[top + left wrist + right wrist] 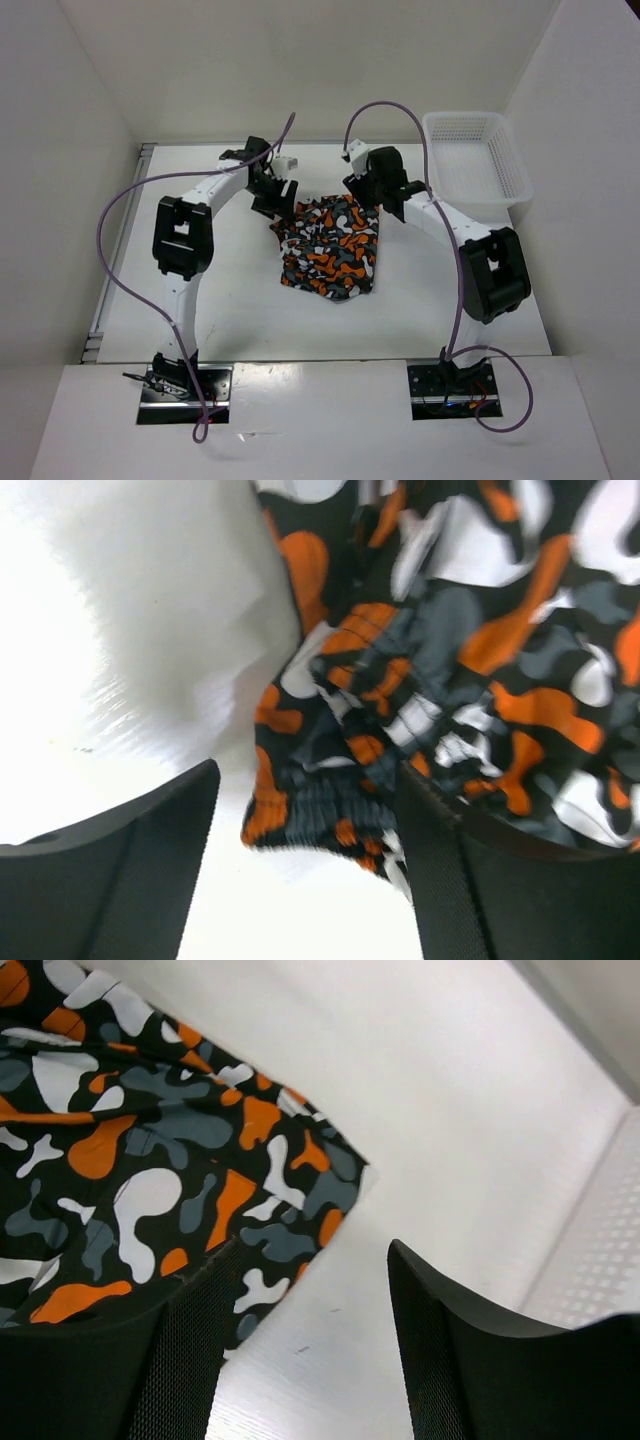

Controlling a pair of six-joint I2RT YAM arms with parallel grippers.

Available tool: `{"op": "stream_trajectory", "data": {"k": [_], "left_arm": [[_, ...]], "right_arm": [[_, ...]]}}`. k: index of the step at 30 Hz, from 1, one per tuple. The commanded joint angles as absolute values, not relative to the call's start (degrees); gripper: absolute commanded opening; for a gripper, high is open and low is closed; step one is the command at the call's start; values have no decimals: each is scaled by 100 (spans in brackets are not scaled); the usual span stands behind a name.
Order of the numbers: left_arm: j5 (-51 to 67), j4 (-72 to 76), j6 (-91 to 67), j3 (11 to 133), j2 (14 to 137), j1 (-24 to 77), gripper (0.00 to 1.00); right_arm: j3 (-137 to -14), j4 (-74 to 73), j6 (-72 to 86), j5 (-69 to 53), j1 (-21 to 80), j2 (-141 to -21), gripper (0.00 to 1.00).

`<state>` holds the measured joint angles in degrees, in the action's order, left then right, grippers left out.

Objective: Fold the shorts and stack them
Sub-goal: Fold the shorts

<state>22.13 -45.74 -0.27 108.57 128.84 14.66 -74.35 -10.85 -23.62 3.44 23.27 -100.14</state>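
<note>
The shorts point(330, 245), camouflage-printed in orange, black, grey and white, lie bunched in a rough square on the white table between the two arms. My left gripper point(278, 200) hovers at their far left corner. In the left wrist view it is open point(305, 880), and the gathered waistband corner point(330, 800) lies loose between the fingers point(110, 870), unclamped. My right gripper point(365, 195) is at the far right corner, open point(310, 1350). Bare table shows between its jaws, and the edge of the shorts point(150, 1160) runs under its left finger point(150, 1360).
A white plastic mesh basket point(478, 160) stands at the back right of the table; its perforated side point(600, 1260) shows at the right of the right wrist view. White walls enclose the table on three sides. Purple cables arc over both arms.
</note>
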Motion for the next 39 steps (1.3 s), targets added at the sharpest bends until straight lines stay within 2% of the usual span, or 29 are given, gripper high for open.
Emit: {"op": "stream_trajectory", "data": {"k": [1, 3, 6, 11, 17, 21, 30, 33, 34, 36, 39], "left_arm": [[2470, -4447, 0, 11091, 12288, 1380, 80], [2470, -4508, 0, 11267, 12121, 1318, 89], [2365, -4509, 0, 11478, 11770, 977, 93], [1811, -4359, 0, 11339, 11181, 134, 94], [1582, -4131, 0, 10521, 10565, -1175, 96], [1530, -4008, 0, 10187, 10266, -1528, 98], [1468, -3902, 0, 9773, 9853, -1582, 99], [1468, -3850, 0, 9642, 9748, -1582, 99], [1468, -3850, 0, 9572, 9747, -1582, 99], [1416, -3850, 0, 9510, 9694, -1582, 99], [1415, -3797, 0, 9396, 9563, -1582, 99]], "right_arm": [[-7892, -1274, -2619, 632, 2364, -9528, 66], [-7893, -1335, -2785, 887, 2364, -9318, 66], [-7893, -1397, -2856, 1177, 2312, -8958, 68], [-7568, -1460, -2909, 1300, 1619, -8465, 72], [-6953, -1099, -3015, 1239, 204, -7771, 75], [-6505, -1028, -3015, 1178, -96, -7375, 77], [-5880, -1081, -2944, 1063, -149, -6794, 79], [-5827, -1185, -2892, 1063, -149, -6741, 86], [-5827, -1282, -2892, 820, -149, -6741, 93], [-5889, -1721, -2892, 511, -149, -6688, 100], [-6029, -1924, -2340, 431, -149, -6636, 100]]}}
